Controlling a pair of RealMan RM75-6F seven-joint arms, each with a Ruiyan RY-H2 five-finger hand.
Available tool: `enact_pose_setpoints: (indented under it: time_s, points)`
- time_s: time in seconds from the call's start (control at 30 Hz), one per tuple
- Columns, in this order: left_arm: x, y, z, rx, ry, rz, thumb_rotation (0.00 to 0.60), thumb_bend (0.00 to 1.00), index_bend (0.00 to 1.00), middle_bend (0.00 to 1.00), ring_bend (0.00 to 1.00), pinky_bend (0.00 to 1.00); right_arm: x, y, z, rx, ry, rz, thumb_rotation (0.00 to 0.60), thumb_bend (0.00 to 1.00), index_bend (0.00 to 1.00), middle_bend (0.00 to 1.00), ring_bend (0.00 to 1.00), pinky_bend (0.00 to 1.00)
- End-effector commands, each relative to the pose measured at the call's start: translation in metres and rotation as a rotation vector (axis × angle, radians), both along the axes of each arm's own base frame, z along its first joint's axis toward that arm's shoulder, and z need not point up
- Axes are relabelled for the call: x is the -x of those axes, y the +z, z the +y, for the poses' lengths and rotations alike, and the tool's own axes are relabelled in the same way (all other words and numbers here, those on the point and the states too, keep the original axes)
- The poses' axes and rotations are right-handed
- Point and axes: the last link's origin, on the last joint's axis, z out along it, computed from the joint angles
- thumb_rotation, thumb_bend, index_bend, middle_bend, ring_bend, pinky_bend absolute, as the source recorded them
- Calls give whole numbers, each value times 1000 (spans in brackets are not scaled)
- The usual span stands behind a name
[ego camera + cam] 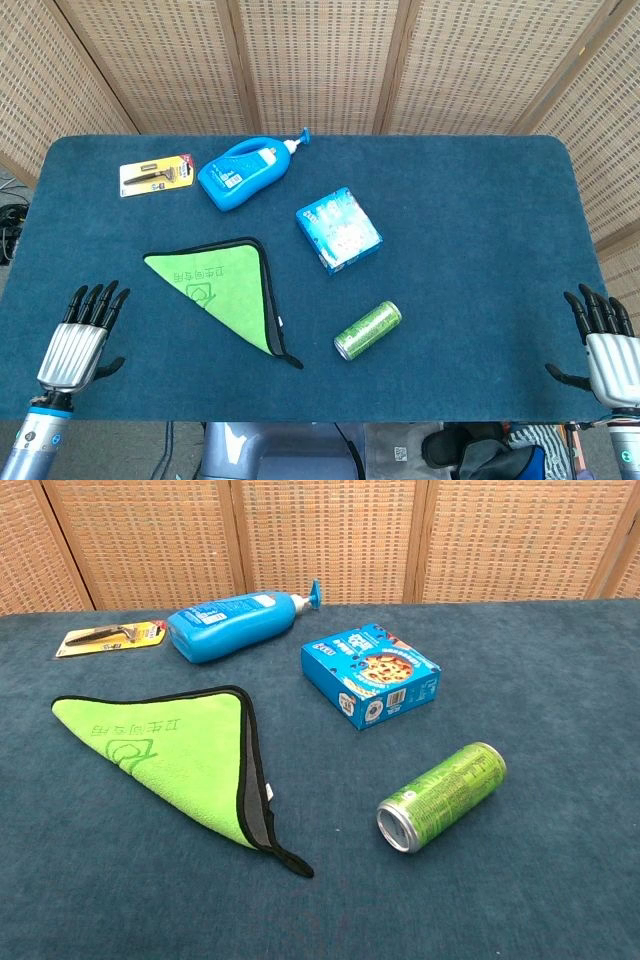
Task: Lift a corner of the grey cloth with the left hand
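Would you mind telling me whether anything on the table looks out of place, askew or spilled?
Nothing is spilled or damaged. The cloth is folded into a triangle, green face up, its grey face showing only at the near corner. The green can and the blue pump bottle lie on their sides. Both hands, left and right, hover empty at the near edge.

On the blue-carpeted table (480,200) I see the folded green-and-grey cloth (222,290) left of centre, with the green drink can (367,330) to its right. Behind the can sits the blue cardboard box (339,229). At the rear left lie the blue pump bottle (243,171) and, further left, the yellow carded tool pack (155,175).
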Motion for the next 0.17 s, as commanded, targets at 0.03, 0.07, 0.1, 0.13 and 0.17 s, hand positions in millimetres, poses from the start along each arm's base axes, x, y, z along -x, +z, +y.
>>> enact_pose_setpoints:
  time_s: [0.03,0.07,0.1,0.13,0.17]
  points:
    - [4,2,-6,-6,2,14,600,84,0,0,0,0,-1,0,-1,2,5,-1,600,0,0,0,0,0]
    - [3,2,-7,-11,0,10,600,84,0,0,0,0,-1,0,0,1,6,-2,600,0,0,0,0,0]
    - [2,2,-8,-14,-4,5,600,85,0,0,0,0,-1,0,0,0,6,0,600,0,0,0,0,0]
    - [2,2,-8,-15,-5,4,600,85,0,0,0,0,-1,0,0,0,6,1,600,0,0,0,0,0]
    - [2,3,-8,-18,-5,3,600,85,0,0,0,0,0,0,0,-3,4,1,600,0,0,0,0,0]
